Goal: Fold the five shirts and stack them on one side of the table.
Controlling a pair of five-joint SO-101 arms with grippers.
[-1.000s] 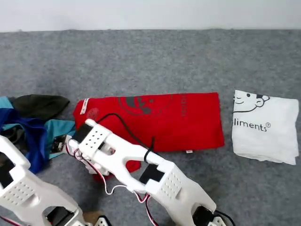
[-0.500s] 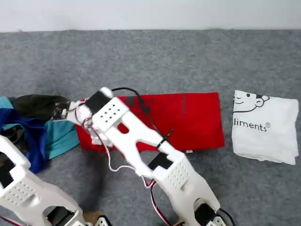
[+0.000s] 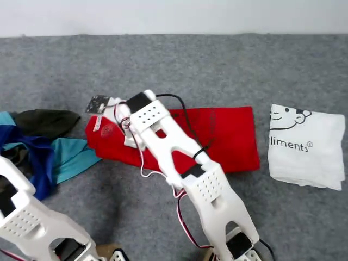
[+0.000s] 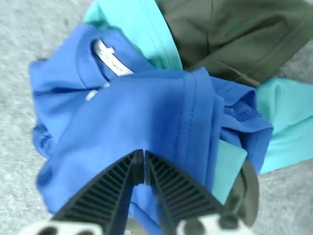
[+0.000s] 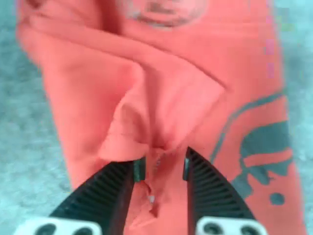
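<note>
Grey felt-like table (image 3: 217, 65) under 2 white robot arms, seen from above. A red shirt (image 3: 228, 136) lies across the middle of the table, already narrowed into a long band. A white shirt (image 3: 307, 152), folded into a square, sits near the right edge, apart from the red one. At the left edge, 3 unfolded shirts lie tangled: blue (image 4: 146, 98), teal (image 3: 68, 157) and dark green (image 3: 46, 120).

The right gripper (image 5: 160, 164) is at the red shirt's left end, its jaws opening around a small bunched ridge of red cloth. The left gripper (image 4: 145, 159) hangs just above the blue shirt with its jaws pressed nearly together, holding nothing.

Risks, as a judgement: the pinch may take only a thin pucker (possibly just the top layer), so the cloth may slip free as it is carried over, or the layers may separate and spoil the narrow fold. A pull at an angle could drag the whole shirt toward the white one, or leave a crooked fold that stacks poorly.
</note>
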